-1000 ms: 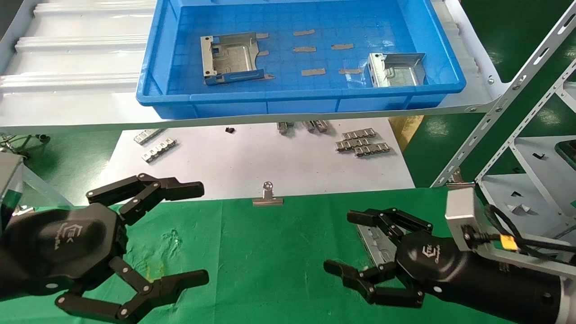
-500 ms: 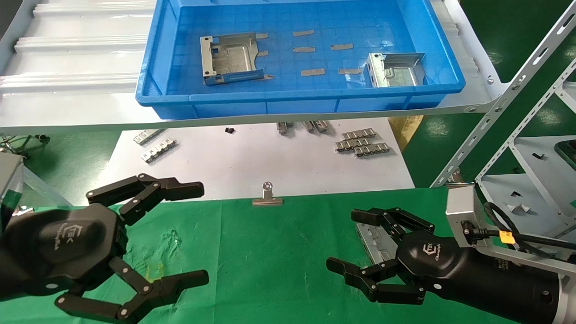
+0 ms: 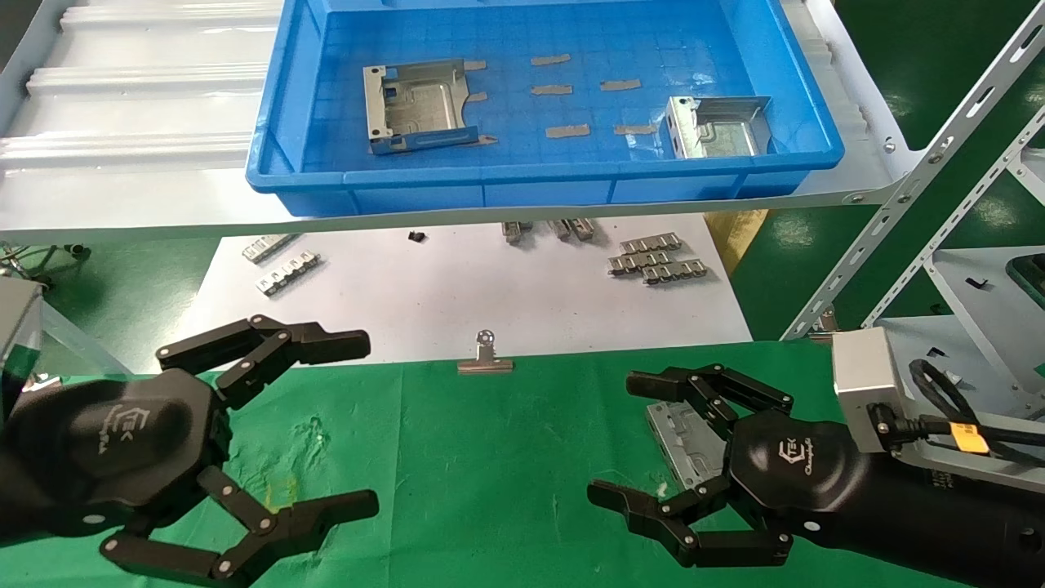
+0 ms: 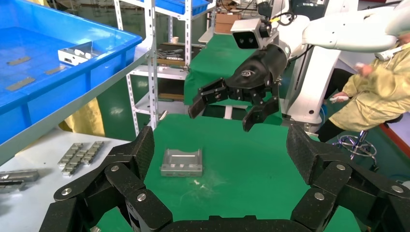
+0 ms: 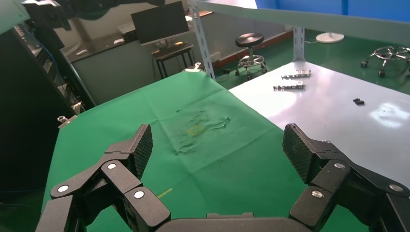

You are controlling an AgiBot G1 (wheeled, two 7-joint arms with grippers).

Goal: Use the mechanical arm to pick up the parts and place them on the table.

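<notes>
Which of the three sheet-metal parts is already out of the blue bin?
The part on the green cloth, beneath the open right hand. The other two, left part and right part, lie in the bin.

occluded: part (image 3: 684,441) near end under right hand (image 3: 645,441) | cropped: left hand (image 3: 359,425) wrist

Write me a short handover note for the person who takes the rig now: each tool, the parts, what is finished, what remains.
Right tool: open, holds nothing, hovers above the green cloth table over the part lying there.
Left tool: open, empty, idle over the left side of the table.
Parts: one sheet-metal part lies on the green cloth, free of both tools. Two are in the blue bin on the shelf: one at its left, one near its right front corner.
Done: one part is on the table.
Left: pick the two parts from the bin and place them on the table.
</notes>
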